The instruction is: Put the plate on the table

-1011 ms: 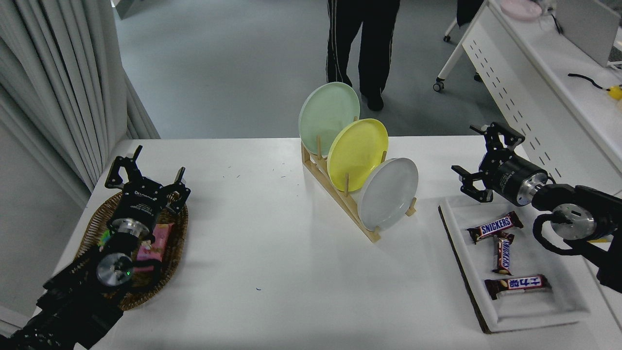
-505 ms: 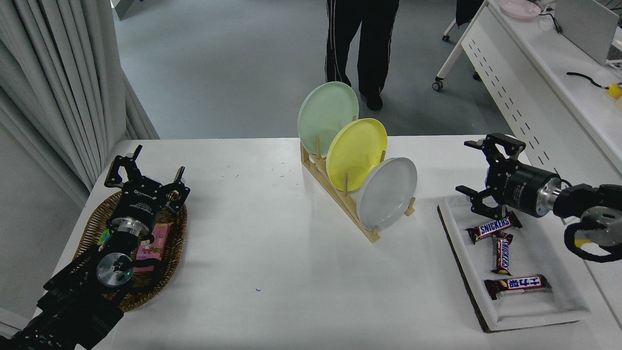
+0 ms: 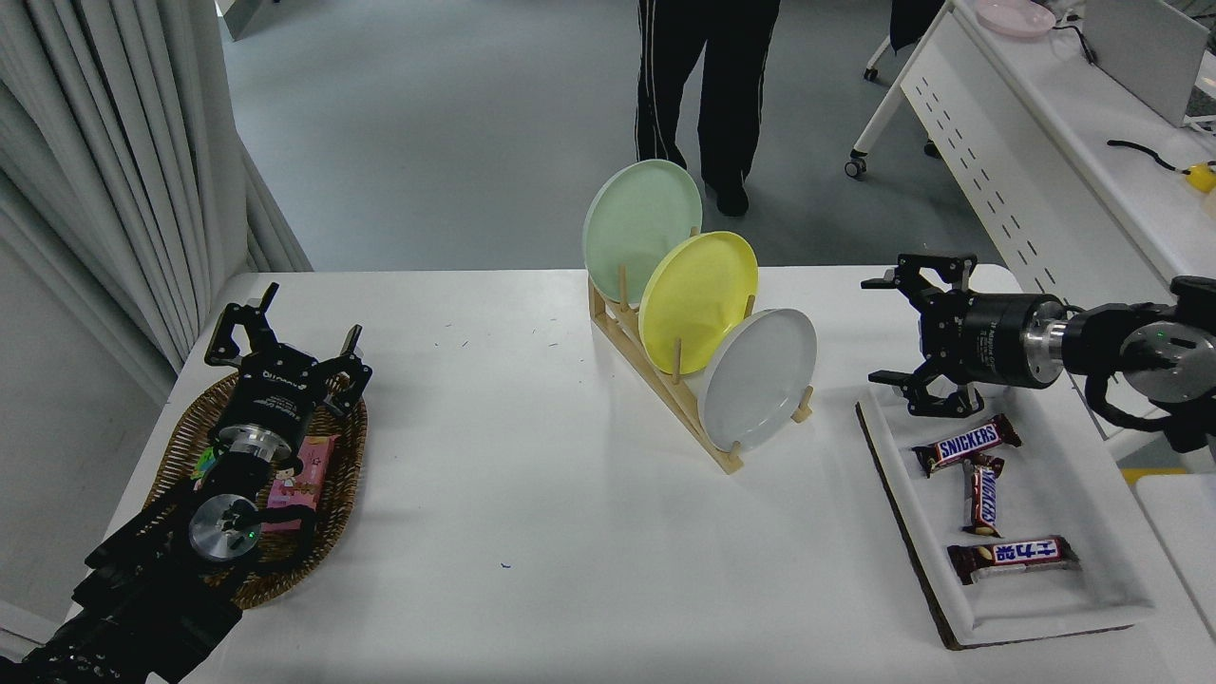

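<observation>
The grey-white plate stands on edge in the front slot of a wooden rack on the white table. A yellow plate and a pale green plate stand behind it in the same rack. My right gripper is open and empty, to the right of the grey-white plate with a gap between them, its fingers pointing left toward it. My left gripper is open and parked over a wicker basket at the lower left.
A white tray with three chocolate bars lies at the right, below my right arm. A wicker basket with snacks sits at the left. A person's legs stand beyond the table's far edge. A white desk stands at the far right.
My right gripper has swung from pointing up and left to pointing level at the left, and moved a little toward the grey-white plate. The left arm and plates have not moved.
</observation>
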Tool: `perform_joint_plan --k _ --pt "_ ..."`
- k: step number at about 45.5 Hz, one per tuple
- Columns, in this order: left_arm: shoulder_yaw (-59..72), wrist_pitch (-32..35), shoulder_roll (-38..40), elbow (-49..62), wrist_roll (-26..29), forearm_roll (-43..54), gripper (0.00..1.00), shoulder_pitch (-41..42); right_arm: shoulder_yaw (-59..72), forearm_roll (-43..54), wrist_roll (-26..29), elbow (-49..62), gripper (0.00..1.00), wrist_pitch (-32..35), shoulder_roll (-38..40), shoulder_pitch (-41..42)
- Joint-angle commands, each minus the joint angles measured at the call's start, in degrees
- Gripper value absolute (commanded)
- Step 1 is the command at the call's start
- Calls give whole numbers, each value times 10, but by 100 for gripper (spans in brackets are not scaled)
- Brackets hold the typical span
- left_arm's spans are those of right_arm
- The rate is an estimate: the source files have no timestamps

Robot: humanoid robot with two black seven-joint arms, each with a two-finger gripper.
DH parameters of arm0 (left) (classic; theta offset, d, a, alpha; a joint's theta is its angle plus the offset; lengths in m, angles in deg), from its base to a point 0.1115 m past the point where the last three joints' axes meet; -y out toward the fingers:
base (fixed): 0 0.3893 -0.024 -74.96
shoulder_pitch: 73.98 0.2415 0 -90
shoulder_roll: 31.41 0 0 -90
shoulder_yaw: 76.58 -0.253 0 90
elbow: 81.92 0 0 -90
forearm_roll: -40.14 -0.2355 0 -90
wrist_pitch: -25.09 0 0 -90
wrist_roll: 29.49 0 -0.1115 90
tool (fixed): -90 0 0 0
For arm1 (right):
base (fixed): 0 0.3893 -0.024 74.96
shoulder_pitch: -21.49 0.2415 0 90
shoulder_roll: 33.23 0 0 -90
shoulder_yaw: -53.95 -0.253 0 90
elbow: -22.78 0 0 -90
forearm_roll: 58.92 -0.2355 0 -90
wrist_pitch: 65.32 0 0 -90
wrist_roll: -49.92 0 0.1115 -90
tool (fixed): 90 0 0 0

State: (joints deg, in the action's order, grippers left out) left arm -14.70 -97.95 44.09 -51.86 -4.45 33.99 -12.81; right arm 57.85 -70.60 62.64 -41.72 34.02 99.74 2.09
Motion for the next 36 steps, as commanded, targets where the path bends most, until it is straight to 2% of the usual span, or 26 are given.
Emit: perform_joint_plan --k 1,13,36 --pt "0 0 0 0 0 0 100 0 -5 39 13 31 100 -16 -40 12" --pt "0 0 0 0 0 0 100 0 -8 34 13 42 100 -21 -79 7" --pt "0 0 0 0 0 0 100 0 -36 32 13 158 98 -20 -189 -19"
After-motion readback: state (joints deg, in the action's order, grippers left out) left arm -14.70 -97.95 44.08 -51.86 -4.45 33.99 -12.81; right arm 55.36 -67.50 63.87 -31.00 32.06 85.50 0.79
